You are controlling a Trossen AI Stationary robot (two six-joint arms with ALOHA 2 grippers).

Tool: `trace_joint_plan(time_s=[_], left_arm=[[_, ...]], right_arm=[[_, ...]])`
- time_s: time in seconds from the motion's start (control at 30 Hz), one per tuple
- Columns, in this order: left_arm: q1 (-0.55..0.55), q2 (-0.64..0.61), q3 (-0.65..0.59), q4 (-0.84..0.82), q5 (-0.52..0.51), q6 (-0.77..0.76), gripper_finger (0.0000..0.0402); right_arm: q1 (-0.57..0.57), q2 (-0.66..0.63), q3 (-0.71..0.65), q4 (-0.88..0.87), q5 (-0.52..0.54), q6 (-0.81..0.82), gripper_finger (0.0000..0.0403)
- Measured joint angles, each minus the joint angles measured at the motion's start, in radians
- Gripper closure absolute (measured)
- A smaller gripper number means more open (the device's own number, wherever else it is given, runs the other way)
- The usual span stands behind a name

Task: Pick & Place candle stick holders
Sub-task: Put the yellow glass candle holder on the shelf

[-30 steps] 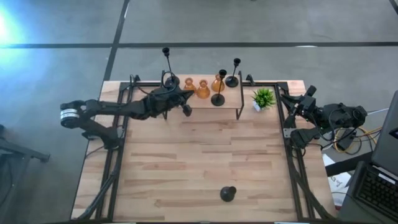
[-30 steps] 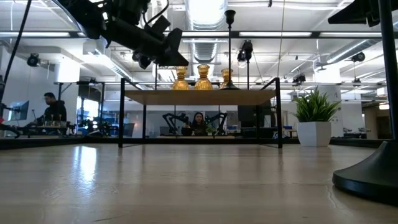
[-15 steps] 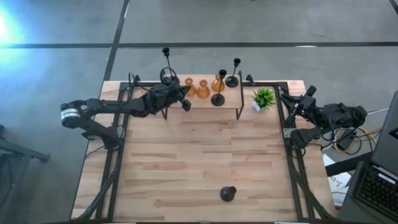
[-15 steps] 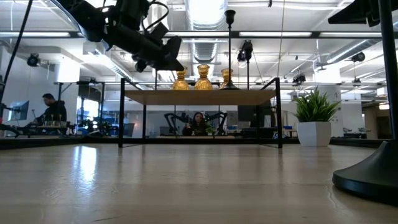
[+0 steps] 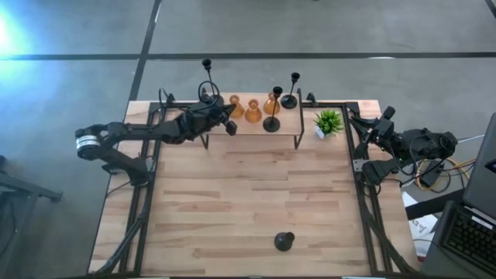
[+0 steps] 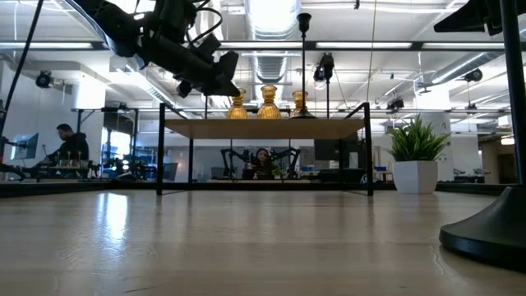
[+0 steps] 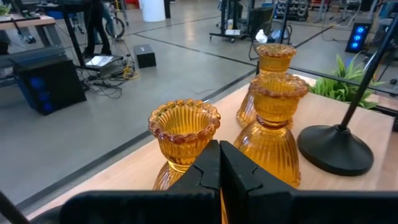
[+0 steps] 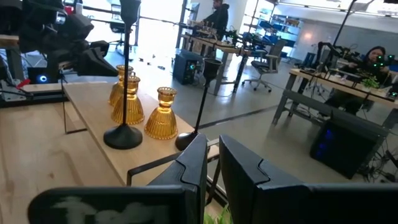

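- Left gripper [image 5: 230, 127] hovers at the shelf's [image 5: 287, 126] ten-o'clock corner, fingers pressed together on nothing, just beside the nearest amber holder [image 7: 184, 127].
- Holders on that shelf, judged next in line: three amber ones clustered, black sticks toward two o'clock. Spread the fingers before advancing, then straddle the ribbed neck squarely so its neighbours [image 7: 273, 112] stay unbumped.
- Lone black holder [image 5: 284, 241] sits at the table's six o'clock.
- Right gripper [image 5: 385, 118] waits at three o'clock, fingers nearly together, carrying nothing.
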Motion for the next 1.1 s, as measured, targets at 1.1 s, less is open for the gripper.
trace_joint_plan(time_s=[1.1], left_arm=[[0.019,0.069,-0.001,0.071,-0.034,-0.021,0.0401]], right_arm=[[0.0,0.0,0.0,-0.005,0.001,0.0,0.0365]])
